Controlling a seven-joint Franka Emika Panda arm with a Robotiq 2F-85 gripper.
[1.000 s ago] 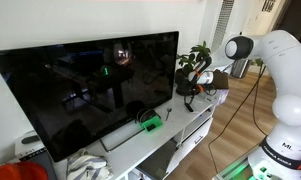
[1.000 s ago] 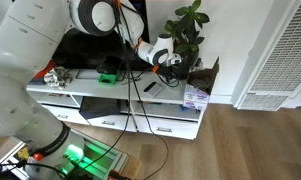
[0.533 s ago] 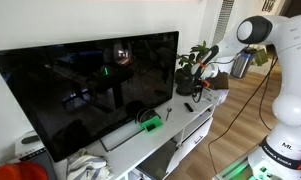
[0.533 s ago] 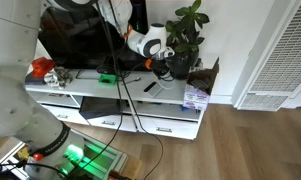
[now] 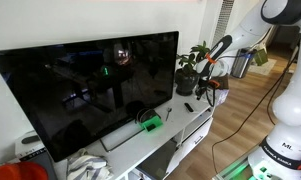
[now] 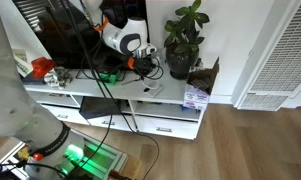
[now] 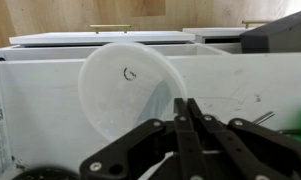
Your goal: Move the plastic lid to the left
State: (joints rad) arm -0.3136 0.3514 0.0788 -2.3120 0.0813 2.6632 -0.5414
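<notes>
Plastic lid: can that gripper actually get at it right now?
Probably yes: in the wrist view the gripper seems closed on the edge of the plastic lid, with nothing between them.

The round, translucent plastic lid [image 7: 130,90] sits face-on, its rim seemingly pinched by the tool [image 7: 187,104].

TV [image 5: 90,90] sits on cabinet [image 6: 170,122]; plant [image 6: 183,35] beside it at the cabinet end. Lid [image 7: 130,85] over cabinet top, near plant.
</notes>
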